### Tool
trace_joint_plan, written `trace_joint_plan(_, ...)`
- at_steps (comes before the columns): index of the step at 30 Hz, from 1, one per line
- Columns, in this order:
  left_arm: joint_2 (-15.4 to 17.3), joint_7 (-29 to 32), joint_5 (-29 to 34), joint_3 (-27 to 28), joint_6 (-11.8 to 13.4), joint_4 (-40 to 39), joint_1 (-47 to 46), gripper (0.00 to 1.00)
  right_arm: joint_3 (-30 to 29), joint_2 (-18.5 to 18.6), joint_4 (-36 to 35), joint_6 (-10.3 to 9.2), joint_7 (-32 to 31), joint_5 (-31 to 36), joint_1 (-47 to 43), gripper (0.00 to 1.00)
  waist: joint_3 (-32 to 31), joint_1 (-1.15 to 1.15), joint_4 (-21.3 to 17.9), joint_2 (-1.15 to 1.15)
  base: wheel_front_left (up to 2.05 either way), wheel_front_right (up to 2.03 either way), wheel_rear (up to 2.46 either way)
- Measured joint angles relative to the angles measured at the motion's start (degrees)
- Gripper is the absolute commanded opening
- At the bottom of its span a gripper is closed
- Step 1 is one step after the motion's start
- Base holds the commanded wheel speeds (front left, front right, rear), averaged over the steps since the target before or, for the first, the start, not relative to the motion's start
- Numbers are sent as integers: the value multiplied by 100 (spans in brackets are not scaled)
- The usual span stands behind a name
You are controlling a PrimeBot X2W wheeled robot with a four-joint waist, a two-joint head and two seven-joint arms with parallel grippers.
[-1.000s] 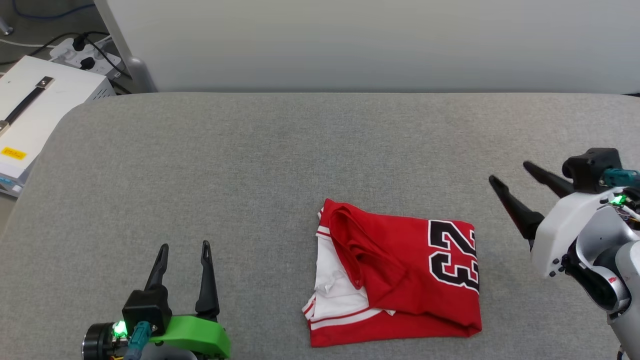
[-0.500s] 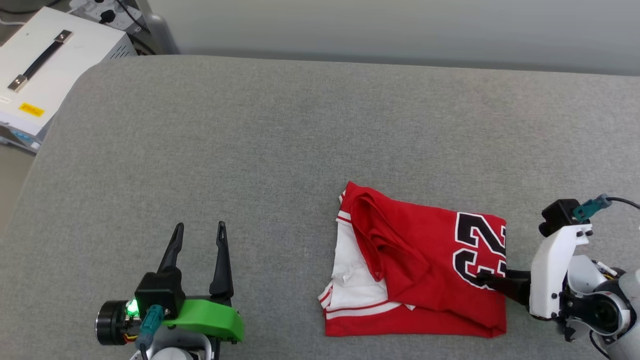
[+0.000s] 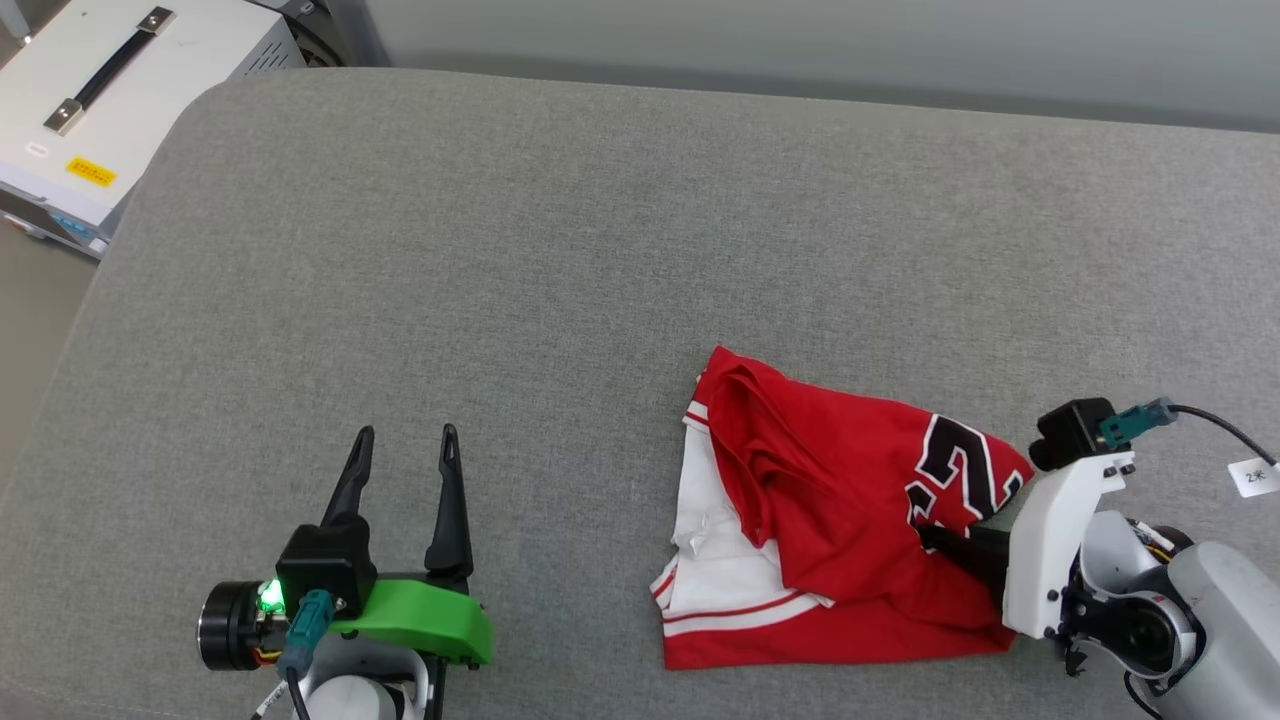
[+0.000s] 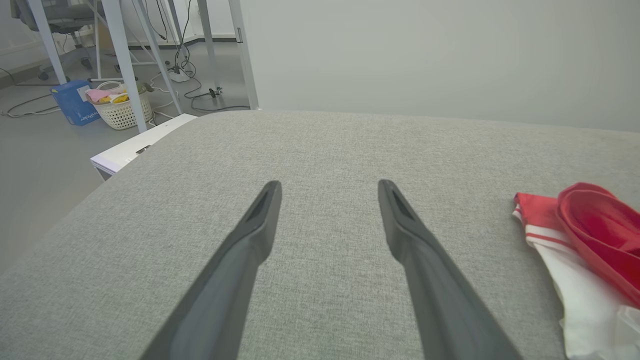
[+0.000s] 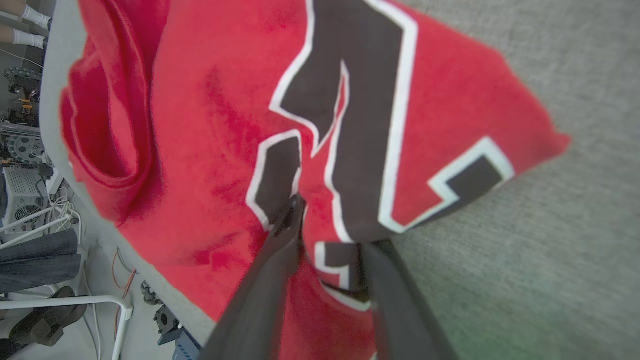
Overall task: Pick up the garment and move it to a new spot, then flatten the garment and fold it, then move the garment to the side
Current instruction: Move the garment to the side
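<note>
The garment (image 3: 840, 520) lies folded on the grey pad (image 3: 500, 250), near my right side. My right gripper (image 3: 940, 542) pinches its numbered edge (a little lifted). The left gripper (image 3: 405, 440) stands wide, empty. I think only moving it aside is left.

On the table (image 3: 560, 250): the garment (image 3: 830, 500). Well left of the garment: left gripper (image 3: 407, 432). At the garment's right edge: right gripper (image 3: 935, 540), jaws astride it, one above, one beneath. Far behind-left of the garment, off the table: a box (image 3: 130, 90).
</note>
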State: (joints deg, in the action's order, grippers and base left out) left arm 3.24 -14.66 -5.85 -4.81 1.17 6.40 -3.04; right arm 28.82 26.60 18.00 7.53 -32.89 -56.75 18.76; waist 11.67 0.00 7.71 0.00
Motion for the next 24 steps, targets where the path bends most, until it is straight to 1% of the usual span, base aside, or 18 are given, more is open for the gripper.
trace_joint_plan(4, -3, 0, 0, 32, 0, 62, 11, 100, 356, 153, -176, 0, 432, 152, 55, 0, -111, 0, -44, 0, 0, 0, 0)
trace_joint_plan(9, -4, 0, 0, 159, -10, 54, 125, 100, 764, 581, -615, 0, 799, 531, 274, 0, -243, 0, -257, 0, 0, 0, 0)
trace_joint_plan(14, 8, 0, 1, 279, -62, 10, 204, 100, 966, 1065, -1082, 0, 834, 630, 522, 0, -308, 0, -625, 0, 0, 0, 0)
trace_joint_plan(17, 13, 0, 32, 336, -78, -76, 197, 100, 1023, 1339, -1325, 0, 724, 653, 670, 0, -308, 0, -923, 0, 0, 0, 0)
trace_joint_plan(20, 21, 0, 45, 372, -91, -151, 164, 100, 972, 1522, -1446, 0, 639, 635, 803, 0, -273, 0, -1222, 0, 0, 0, 0)
trace_joint_plan(24, 38, 0, 90, 410, -96, -272, 52, 100, 799, 1737, -1411, 0, 633, 612, 967, 0, -168, 0, -1594, 0, 0, 0, 0)
